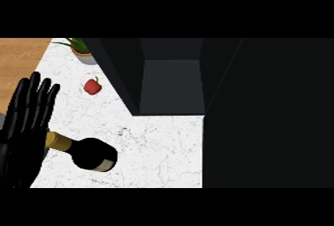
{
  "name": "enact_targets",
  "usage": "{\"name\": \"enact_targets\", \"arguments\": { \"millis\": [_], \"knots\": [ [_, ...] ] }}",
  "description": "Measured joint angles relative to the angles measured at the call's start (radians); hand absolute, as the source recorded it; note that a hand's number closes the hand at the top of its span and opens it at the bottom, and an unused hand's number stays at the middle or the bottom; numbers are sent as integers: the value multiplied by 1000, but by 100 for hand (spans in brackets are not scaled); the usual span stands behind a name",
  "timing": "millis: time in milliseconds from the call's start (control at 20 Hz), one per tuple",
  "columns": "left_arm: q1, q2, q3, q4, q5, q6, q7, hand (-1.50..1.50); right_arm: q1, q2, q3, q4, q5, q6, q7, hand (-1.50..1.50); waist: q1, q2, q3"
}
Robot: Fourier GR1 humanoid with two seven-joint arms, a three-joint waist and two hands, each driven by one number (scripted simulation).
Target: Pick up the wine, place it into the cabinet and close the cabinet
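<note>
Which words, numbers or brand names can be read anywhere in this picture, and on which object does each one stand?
None can be read. The wine bottle shows only a plain pale band, with no letters visible. The red pepper, potted plant, cabinet and counter carry no text.

One wine bottle (88, 153), one pepper (92, 86), one plant (79, 47)

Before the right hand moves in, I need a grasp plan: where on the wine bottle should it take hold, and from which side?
Probably the dark body of the wine bottle, approached from the view's right. It is the widest part, and bare counter lies on that side. The gold-capped neck points left, toward the open left hand resting there, so that side is crowded. The right hand is out of view.
</note>
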Motion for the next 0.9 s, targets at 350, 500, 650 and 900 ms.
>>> {"name": "enact_targets", "arguments": {
  "millis": [350,500,650,900],
  "knots": [
    [-37,79,-61,26,329,-301,-29,-150,57,18,27,-35,-32,16,28,-150,-16,1,-2],
    [-8,130,-96,50,506,-427,20,-150,84,34,79,-60,-88,47,80,-150,-14,1,-2],
    [2,224,-64,49,711,-520,81,-150,117,43,122,-115,-117,56,139,-150,-7,-1,-1],
    [12,428,46,64,1057,-608,167,-150,166,55,194,-260,-118,29,265,-150,2,-3,0]
  ]
}}
